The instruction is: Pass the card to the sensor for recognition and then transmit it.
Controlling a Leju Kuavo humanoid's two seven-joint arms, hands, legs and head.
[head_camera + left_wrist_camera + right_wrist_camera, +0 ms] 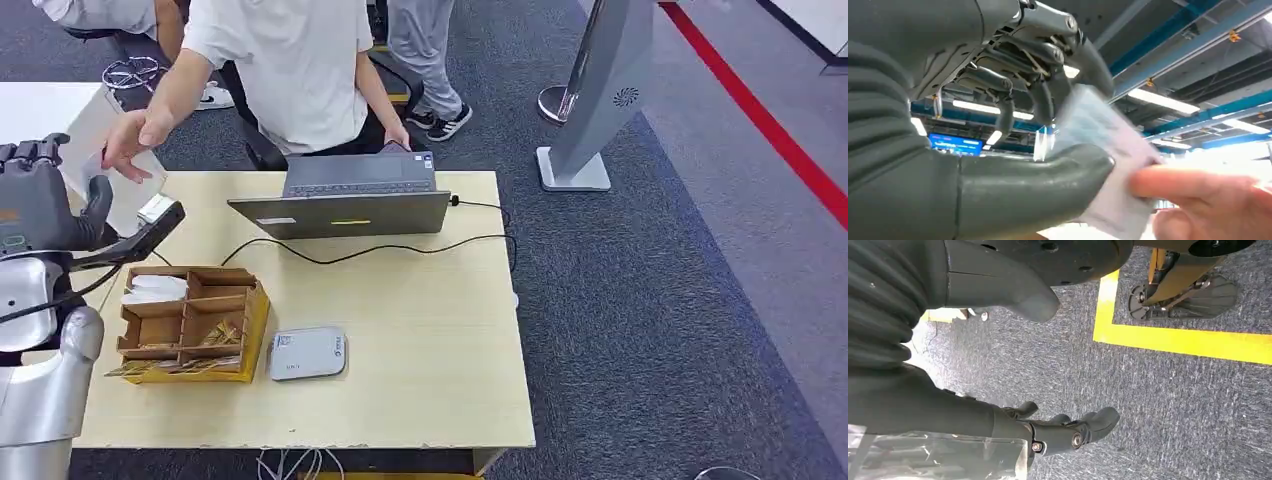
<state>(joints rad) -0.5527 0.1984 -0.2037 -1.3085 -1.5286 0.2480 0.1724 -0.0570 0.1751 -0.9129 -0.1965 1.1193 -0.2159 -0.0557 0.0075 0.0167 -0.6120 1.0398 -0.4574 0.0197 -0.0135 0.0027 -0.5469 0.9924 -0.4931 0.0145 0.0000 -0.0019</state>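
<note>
Handover's at the tricky bit. Left hand, far left of the head view, is raised w/ the card between thumb and fingers; in the left wrist view a person's fingers at lower right are on the same card. So both have hold of it.

Risks, as I judge them: if the robot lets go before the person's pinch is firm, the card slips and drops to the table or the carpet. If it clamps on while the person pulls, a thin card could bend or snap out sideways. Card looks blurred, so it may be moving.

Right hand hangs low over the floor, fingers loosely curled, holding nothing.

Materials: card is pale, flat, thin, prob. smooth plastic. Hand is hard grey w/ ribbed cover. Sensor, lower centre of the head view, is a flat rounded grey pad beside a cardboard tray w/ several compartments. Wooden-look tabletop, grey laptop top centre.
</note>
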